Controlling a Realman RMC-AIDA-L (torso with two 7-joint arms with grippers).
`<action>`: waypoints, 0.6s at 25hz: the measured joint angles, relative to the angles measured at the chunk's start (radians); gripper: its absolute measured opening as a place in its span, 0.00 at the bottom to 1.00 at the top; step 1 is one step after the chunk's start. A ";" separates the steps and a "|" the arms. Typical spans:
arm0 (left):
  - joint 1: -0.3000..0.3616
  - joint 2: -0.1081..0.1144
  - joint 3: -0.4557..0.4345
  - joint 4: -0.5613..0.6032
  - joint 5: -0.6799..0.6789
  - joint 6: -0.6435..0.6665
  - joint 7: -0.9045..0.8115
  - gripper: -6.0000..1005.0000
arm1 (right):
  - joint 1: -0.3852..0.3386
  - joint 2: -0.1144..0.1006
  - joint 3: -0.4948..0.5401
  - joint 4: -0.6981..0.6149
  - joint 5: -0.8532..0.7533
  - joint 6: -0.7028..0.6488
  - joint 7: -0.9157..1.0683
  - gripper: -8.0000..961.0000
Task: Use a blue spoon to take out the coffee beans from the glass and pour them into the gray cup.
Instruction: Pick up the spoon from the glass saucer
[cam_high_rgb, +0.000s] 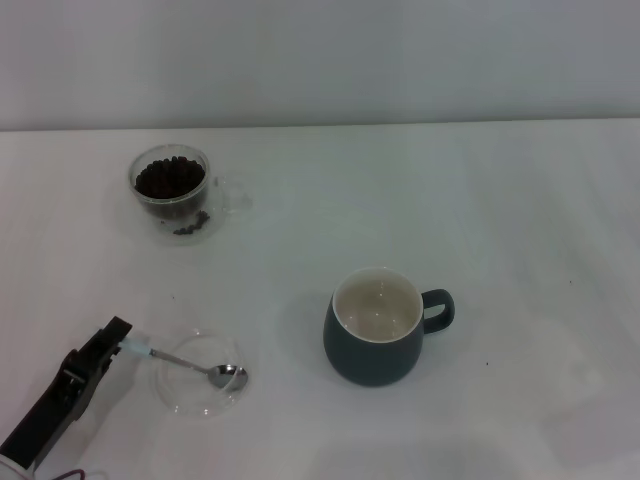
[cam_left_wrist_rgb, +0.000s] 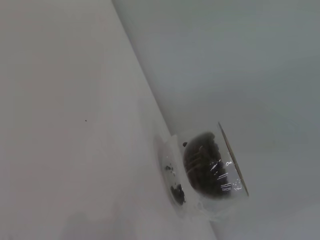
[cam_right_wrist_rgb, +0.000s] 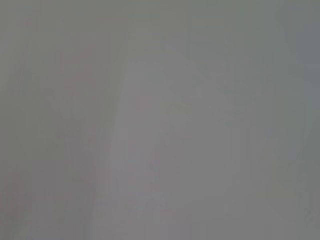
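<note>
Currently left hand (cam_high_rgb: 116, 343) sits low at near-left of the counter (cam_high_rgb: 520, 220), closing on the blue spoon (cam_high_rgb: 185, 364) handle; spoon bowl rests in a clear dish (cam_high_rgb: 200, 375). Glass (cam_high_rgb: 172, 187) with coffee beans (cam_high_rgb: 168, 177) far-left; gray cup (cam_high_rgb: 377, 325) centre, apparently empty.

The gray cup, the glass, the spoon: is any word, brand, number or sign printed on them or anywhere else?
None can be read. The gray cup, the glass, the blue spoon and the clear dish under it show no lettering, nor does the left hand.
</note>
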 joint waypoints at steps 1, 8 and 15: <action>0.000 0.000 0.000 0.000 0.000 0.000 -0.001 0.40 | 0.000 0.001 0.000 0.000 0.000 0.000 0.000 0.61; 0.006 0.000 0.000 0.011 -0.001 -0.001 -0.003 0.24 | -0.001 0.004 0.000 0.000 0.000 0.000 0.000 0.61; 0.008 0.000 -0.002 0.011 -0.006 -0.001 -0.003 0.13 | 0.001 0.006 0.000 0.000 0.000 0.000 0.000 0.61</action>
